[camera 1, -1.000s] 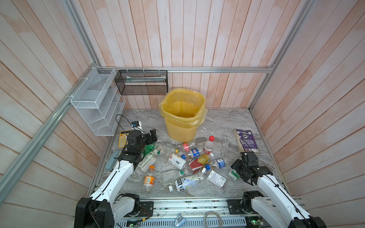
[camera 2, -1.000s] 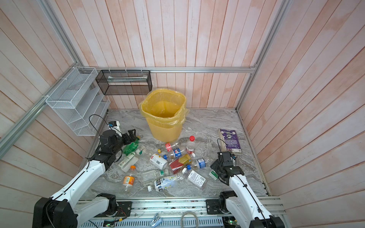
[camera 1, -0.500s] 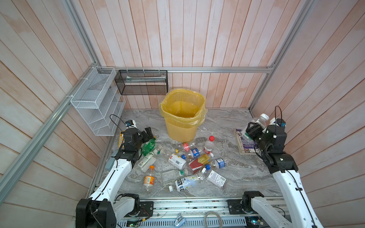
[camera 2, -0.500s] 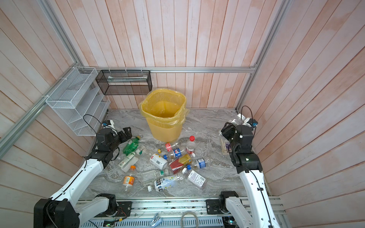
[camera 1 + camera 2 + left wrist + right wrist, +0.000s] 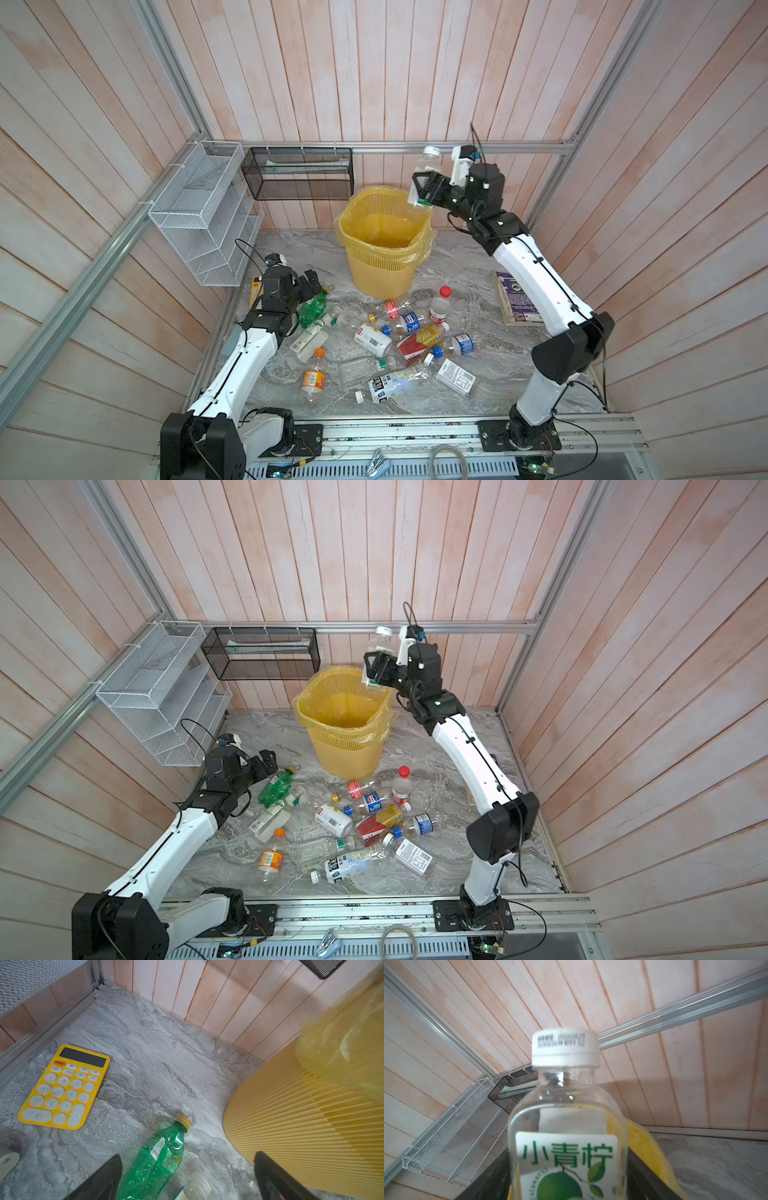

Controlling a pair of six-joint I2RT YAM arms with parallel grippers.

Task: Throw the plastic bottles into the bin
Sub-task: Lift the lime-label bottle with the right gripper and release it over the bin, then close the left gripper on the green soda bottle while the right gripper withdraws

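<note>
**Step in hand.** We log the drop stage for one bottle; most of the task is not yet done.

**Right hand**: raised at the far right rim of the bin. A clear bottle stands between its jaws, white cap up, with a green fruit label. The bottle's base hangs over the bin's mouth, just inside the rim. The jaws grip the bottle.

**Bin:** yellow lattice, upright at the far middle of the tabletop. What we see of its inside shows only the liner.

**Left hand**: low, left of the bin, jaws spread wide and grasping nothing. It hovers above a green bottle that lies on the tabletop.

**Plastic bottles:** about a dozen lie scattered on the near side of the bin. One red-capped bottle stands upright among them.

**Not ours:** yellow calculator at the far left, purple book at the right.

**Next move, as we judge it.**
- The right jaws must part fully so that the clear bottle falls inside the rim. It sits close to the edge and could tip outward.
- The left hand needs to lower and clench on the green bottle's body.
</note>
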